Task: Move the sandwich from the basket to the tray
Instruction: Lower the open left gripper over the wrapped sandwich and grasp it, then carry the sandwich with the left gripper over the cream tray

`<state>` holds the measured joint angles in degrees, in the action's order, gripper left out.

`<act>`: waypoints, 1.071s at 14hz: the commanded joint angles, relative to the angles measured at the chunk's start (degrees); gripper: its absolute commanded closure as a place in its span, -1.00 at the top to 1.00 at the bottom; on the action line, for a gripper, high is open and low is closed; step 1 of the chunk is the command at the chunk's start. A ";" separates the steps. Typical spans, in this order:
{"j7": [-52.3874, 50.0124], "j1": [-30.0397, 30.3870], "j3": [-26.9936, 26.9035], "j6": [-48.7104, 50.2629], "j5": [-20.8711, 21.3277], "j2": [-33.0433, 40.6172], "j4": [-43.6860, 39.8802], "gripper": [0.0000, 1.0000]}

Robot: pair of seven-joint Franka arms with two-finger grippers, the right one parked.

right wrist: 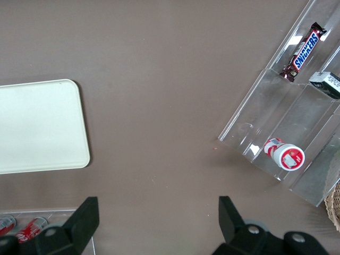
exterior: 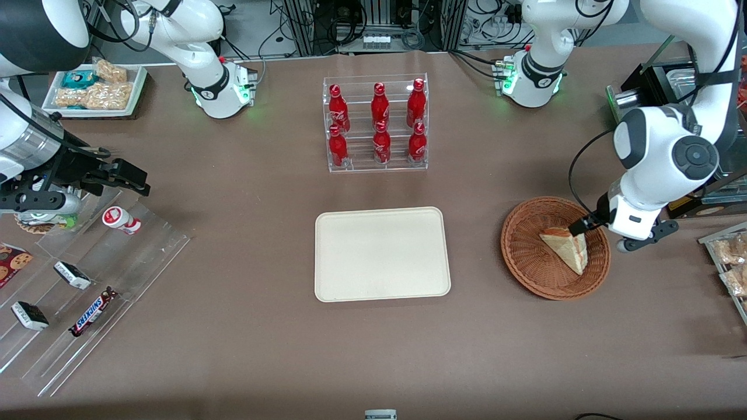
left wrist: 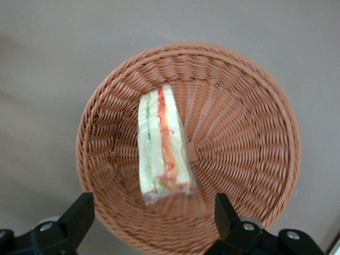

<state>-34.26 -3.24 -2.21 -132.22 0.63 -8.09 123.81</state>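
Note:
The sandwich point(exterior: 566, 248) point(left wrist: 162, 143), a wrapped wedge of pale bread with red and green filling, lies in the round brown wicker basket point(exterior: 516, 248) point(left wrist: 244, 133). My left gripper point(exterior: 585, 225) point(left wrist: 153, 215) hovers over the basket, above the sandwich's end, toward the working arm's end of the table. It is open, its black fingers point(left wrist: 79, 212) spread wider than the sandwich, with nothing between them. The cream-white tray point(exterior: 382, 254) point(right wrist: 37, 127) lies bare in the middle of the table, beside the basket toward the parked arm's end.
A clear rack of red bottles point(exterior: 376, 125) stands farther from the front camera than the tray. Acrylic racks with snack bars point(exterior: 93, 312) and a white tray of snacks point(exterior: 96, 87) sit toward the parked arm's end. Bagged pastries point(exterior: 729, 256) lie beside the basket.

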 commanded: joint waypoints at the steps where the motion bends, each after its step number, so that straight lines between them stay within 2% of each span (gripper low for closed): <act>1: -10.81 0.25 0.27 -4.88 0.25 -3.41 -0.06 1.00; 5: -17.15 0.16 0.36 -12.44 0.08 -9.04 0.81 0.97; 6: -17.24 0.08 0.36 -13.06 0.08 -9.04 1.86 0.58; 7: -17.24 0.07 0.36 -13.07 0.08 -8.70 2.74 -0.09; 8: -17.24 -0.10 0.36 -12.46 0.08 -8.43 3.01 -0.64; 9: -16.81 -0.19 0.45 -10.71 0.16 -7.73 3.02 -0.85; 12: -15.84 -0.28 0.89 -0.10 0.08 -5.00 -1.97 -0.95; 15: -13.73 -4.65 1.77 9.94 -0.36 -8.41 -13.56 -0.92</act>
<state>-48.96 -4.60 -0.63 -127.65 0.61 -14.18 117.30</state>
